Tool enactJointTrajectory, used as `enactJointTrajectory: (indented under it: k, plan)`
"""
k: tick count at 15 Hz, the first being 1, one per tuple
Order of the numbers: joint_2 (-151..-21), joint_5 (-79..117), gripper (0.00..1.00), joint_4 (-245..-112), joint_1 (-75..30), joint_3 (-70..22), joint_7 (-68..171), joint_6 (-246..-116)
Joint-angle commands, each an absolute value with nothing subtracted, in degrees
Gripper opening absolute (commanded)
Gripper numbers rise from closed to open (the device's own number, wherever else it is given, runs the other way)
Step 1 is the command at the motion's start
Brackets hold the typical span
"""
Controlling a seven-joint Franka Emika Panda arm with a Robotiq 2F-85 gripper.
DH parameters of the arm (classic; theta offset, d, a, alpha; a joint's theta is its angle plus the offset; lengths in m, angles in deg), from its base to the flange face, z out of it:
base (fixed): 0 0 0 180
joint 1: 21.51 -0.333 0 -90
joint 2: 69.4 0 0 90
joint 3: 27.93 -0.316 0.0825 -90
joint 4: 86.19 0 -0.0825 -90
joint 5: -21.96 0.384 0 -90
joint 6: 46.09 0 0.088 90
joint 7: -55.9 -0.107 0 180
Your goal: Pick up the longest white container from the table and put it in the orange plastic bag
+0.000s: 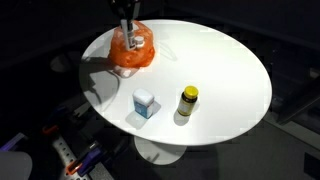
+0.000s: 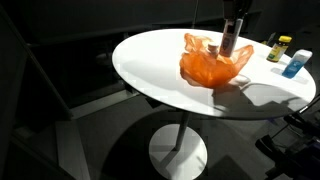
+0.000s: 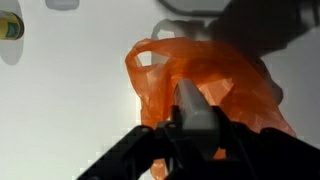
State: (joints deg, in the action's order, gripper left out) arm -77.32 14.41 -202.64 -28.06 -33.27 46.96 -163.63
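1. Orange crinkled plastic bag [image 1: 134, 55] sits toward one edge of the round white table [image 1: 230, 70], slumped but with its mouth gaping upward. The wrist view looks down into its folds.
2. The long white container [image 3: 195, 105] is off the table. It is pinched between the fingers of the gripper [image 3: 195, 128], whose jaws are pressed against its two sides, as the wrist view shows most plainly.
3. In an exterior view the container [image 2: 228, 43] hangs roughly upright, its long axis close to vertical and its lower end at the bag's mouth or just inside it. Whether it already touches the plastic cannot be told.
4. The coming move turns on one relation: the bag lies straight below the gripper. The container's long axis therefore points down into the opening rather than across it. From the wrist view the container seems to be over the bag's middle, not its rim.
5. By my reading the carry is done, and what is left is a short descent and a release.
6. The risk I see is the soft bag. Its walls may fold under a tall container, which could then lean on the rim and tip out onto the table.
7. A small white-and-blue box [image 1: 144, 102] and a small yellow-capped bottle [image 1: 188, 100] stand near each other, well apart from the bag.
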Motion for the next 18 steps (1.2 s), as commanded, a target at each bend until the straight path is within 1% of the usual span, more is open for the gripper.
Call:
enactJointTrajectory:
  k: [1, 18]
  plan:
    - [-80.0, 14.5, 0.10, -199.6, -28.2, -33.5, 50.5, -164.7]
    - [-86.5, 14.3, 0.10, -192.7, -29.2, -33.9, 55.8, -165.0]
